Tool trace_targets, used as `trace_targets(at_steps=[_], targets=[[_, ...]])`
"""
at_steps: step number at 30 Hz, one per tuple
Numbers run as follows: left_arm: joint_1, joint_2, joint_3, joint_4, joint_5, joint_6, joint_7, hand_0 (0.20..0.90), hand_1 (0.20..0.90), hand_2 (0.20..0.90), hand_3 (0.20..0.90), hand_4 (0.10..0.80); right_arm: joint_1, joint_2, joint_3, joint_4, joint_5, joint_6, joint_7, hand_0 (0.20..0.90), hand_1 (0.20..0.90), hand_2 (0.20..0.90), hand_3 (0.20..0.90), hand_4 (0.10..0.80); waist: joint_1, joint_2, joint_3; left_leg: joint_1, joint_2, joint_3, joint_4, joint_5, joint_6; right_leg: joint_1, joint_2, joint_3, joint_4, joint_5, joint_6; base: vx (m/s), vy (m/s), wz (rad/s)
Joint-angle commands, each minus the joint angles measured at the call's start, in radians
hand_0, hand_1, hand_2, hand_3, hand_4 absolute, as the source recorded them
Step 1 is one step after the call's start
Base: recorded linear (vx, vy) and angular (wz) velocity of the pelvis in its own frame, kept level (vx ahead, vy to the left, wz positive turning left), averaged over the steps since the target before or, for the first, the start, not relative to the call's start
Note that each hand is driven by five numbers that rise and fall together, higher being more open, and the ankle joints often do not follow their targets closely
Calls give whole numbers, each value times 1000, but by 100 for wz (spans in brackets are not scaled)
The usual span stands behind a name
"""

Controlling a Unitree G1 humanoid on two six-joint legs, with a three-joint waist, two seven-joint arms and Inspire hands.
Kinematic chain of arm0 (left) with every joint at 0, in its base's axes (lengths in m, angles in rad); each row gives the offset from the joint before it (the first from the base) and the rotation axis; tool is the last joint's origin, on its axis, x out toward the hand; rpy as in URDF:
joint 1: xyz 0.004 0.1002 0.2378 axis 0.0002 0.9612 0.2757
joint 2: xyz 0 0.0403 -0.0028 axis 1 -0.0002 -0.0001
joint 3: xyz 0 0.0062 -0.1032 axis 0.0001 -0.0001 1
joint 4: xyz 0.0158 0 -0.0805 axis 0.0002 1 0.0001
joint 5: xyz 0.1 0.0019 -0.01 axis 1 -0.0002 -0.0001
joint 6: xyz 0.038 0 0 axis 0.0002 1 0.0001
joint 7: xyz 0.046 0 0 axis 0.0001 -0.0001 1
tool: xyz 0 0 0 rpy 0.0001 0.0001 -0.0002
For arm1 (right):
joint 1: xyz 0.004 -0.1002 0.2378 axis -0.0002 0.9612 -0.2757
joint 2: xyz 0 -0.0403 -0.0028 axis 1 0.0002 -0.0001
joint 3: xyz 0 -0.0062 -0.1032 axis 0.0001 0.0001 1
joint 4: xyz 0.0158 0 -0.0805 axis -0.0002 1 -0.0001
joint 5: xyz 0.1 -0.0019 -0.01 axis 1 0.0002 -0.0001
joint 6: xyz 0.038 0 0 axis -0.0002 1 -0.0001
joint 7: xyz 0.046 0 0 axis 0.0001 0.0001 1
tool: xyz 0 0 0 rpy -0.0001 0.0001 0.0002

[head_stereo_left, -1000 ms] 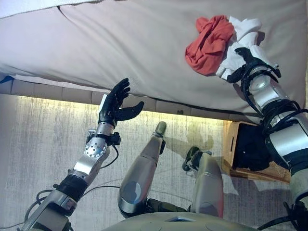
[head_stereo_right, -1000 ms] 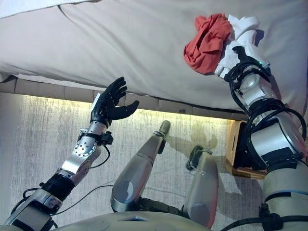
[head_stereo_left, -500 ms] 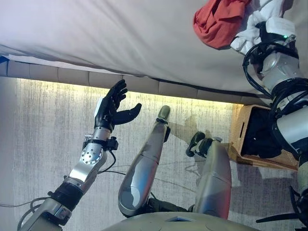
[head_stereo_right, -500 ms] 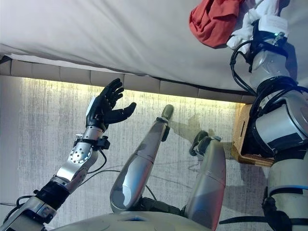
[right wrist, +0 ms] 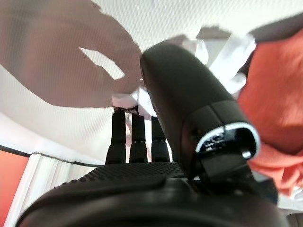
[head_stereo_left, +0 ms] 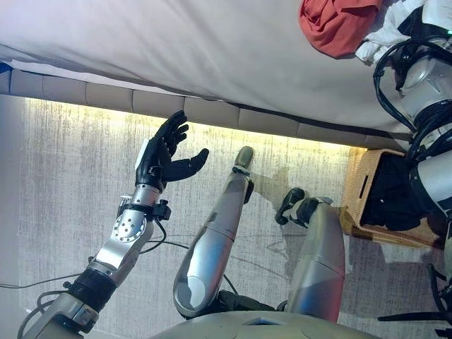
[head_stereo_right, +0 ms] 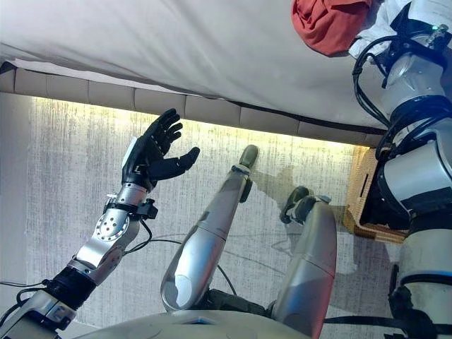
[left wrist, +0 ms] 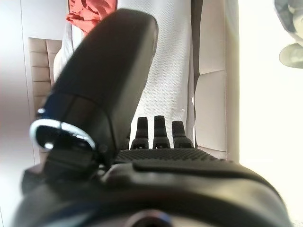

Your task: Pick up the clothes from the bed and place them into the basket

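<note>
Head views: we find the bed (head_stereo_left: pixel 212 63) across the top, its pale cover smooth; red garment (head_stereo_left: pixel 337 25) bunched at the upper right of the bed, white garment (head_stereo_left: pixel 381 39) just beside it on the right, the two touching.
Basket: we note the wicker basket (head_stereo_left: pixel 359 189) on the floor at the right, below the bed's edge and beside the right arm; dark contents inside, which we cannot identify.
Left hand, head views: left hand (head_stereo_left: pixel 164 157) raised over the carpet (head_stereo_left: pixel 63 183) in front of the bed, well apart from the clothes; fingers straight and spread, thumb out to the side; it holds nothing.
Right hand, head views: the right arm reaches up to the white garment at the frame's top right; the hand itself is cut off there.
Left wrist view: we see straight fingers (left wrist: pixel 159 127) past the palm, thumb standing free; the bed cover lies beyond, untouched.
Right wrist view: right hand (right wrist: pixel 137 175) sits over the bed; fingers (right wrist: pixel 135 135) run into the white cloth and their tips are hidden; we cannot tell whether they grip; red cloth lies alongside.
</note>
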Motion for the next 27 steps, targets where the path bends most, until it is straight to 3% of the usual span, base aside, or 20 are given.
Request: trace_targets(at_steps=[1,8,19,22,23,27], targets=[[34,21,87,-126,-4,-122,-14,900,900,900,900,800,-100,-121,51,13,5,-7,-40,300,300,300,200,100,13,34,-54,137,-14,67,136,-243,85,126,77,-70,-89,32,-48,47,1,-7],[37,19,85,-114,7,-101,-39,900,900,900,900,800,-56,-145,18,3,9,-26,-14,300,300,300,200,100,8,1,-55,304,-4,64,35,-236,77,302,71,-88,-190,43,-49,37,9,-3],[10,-7,39,-81,51,-58,-12,900,900,900,900,800,8,-201,-37,6,26,-79,16,300,300,300,200,100,-7,-74,-173,561,45,54,-221,-205,67,587,78,-114,-474,94,-34,71,19,-8],[8,-12,32,-65,71,-23,7,900,900,900,900,800,29,-215,-59,0,42,-101,18,300,300,300,200,100,-18,-95,-211,637,58,51,-302,-190,61,668,92,-110,-574,117,-23,59,14,-9],[8,-14,29,-55,79,-7,16,900,900,900,900,800,34,-221,-66,-3,55,-110,23,300,300,300,200,100,-25,-102,-227,659,62,56,-343,-158,62,692,94,-117,-624,150,-22,12,30,-10],[21,-22,31,-9,86,39,22,900,900,900,900,800,65,-246,-88,-26,88,-163,47,300,300,300,200,100,-53,-130,-298,789,83,74,-484,-123,50,809,111,-97,-791,197,7,87,36,-11]])
